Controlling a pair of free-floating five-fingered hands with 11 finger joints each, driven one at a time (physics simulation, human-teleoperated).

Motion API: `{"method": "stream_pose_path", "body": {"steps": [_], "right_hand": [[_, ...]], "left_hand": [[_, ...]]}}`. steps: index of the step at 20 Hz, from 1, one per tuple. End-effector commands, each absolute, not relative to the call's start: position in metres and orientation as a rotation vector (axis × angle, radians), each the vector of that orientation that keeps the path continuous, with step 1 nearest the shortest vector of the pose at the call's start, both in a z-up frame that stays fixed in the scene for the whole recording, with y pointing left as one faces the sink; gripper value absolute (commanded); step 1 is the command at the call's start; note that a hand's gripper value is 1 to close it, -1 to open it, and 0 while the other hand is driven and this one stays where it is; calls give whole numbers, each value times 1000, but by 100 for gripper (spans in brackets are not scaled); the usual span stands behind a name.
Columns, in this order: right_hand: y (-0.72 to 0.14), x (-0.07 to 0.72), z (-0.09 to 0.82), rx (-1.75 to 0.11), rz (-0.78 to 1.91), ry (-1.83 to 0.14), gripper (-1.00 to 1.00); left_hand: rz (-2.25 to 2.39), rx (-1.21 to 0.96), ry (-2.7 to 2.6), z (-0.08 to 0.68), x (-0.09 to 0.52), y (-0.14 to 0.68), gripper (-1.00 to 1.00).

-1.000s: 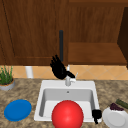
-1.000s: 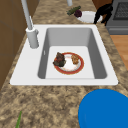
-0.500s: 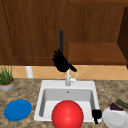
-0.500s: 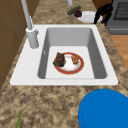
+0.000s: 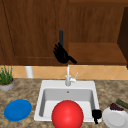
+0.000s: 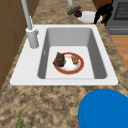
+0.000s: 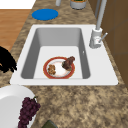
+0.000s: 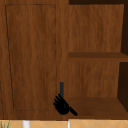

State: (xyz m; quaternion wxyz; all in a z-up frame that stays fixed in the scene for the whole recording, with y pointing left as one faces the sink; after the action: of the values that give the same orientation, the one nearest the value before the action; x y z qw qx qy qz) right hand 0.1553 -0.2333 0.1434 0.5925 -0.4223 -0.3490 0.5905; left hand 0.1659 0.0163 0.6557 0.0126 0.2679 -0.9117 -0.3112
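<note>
1. Black against brown wood, your left hand (image 5: 61,54) hangs at the wall cabinet's closed door (image 5: 35,30), fingers spread and pointing up, thumb stuck out to the side; it holds nothing.
2. Just above its fingertips you see the upper half of the door's dark vertical handle (image 5: 61,37), the thing nearest to it. Whether the fingers touch the handle's lower half, you cannot tell.
3. Seen from the upper camera, the same hand (image 8: 62,106) sits in front of the handle's lower half, with the open shelves (image 8: 96,56) of the cabinet off to its thumb side.
4. Well below that hand stand the white faucet (image 5: 68,77) and the white sink (image 5: 42,97).
5. Your right hand (image 5: 96,114) hangs low at the sink's front right corner, just beside the white plate (image 5: 115,119) on the counter; you cannot tell how its fingers are set.
6. On that plate, at the side away from the right hand, lie dark purple grapes (image 5: 115,107), with a green vegetable (image 5: 122,103) just beyond them.
7. From the left side camera, the right hand (image 6: 103,12) shows next to the white plate (image 6: 86,17); in the basin lies a red-rimmed plate (image 6: 68,63) with food on it.
8. Far to the left hand's outer side, on the counter, sit a blue plate (image 5: 17,110) and a potted plant (image 5: 6,80).
9. A red ball (image 5: 67,114) shows at the sink's front, beside the right hand.
</note>
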Motion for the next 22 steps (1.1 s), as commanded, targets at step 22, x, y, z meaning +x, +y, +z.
{"method": "stream_pose_path", "body": {"steps": [22], "right_hand": [[-233, 155, 143, -982, 1373, -812, 0]], "left_hand": [[-801, 1037, -2901, 621, 281, 22, -100]]}}
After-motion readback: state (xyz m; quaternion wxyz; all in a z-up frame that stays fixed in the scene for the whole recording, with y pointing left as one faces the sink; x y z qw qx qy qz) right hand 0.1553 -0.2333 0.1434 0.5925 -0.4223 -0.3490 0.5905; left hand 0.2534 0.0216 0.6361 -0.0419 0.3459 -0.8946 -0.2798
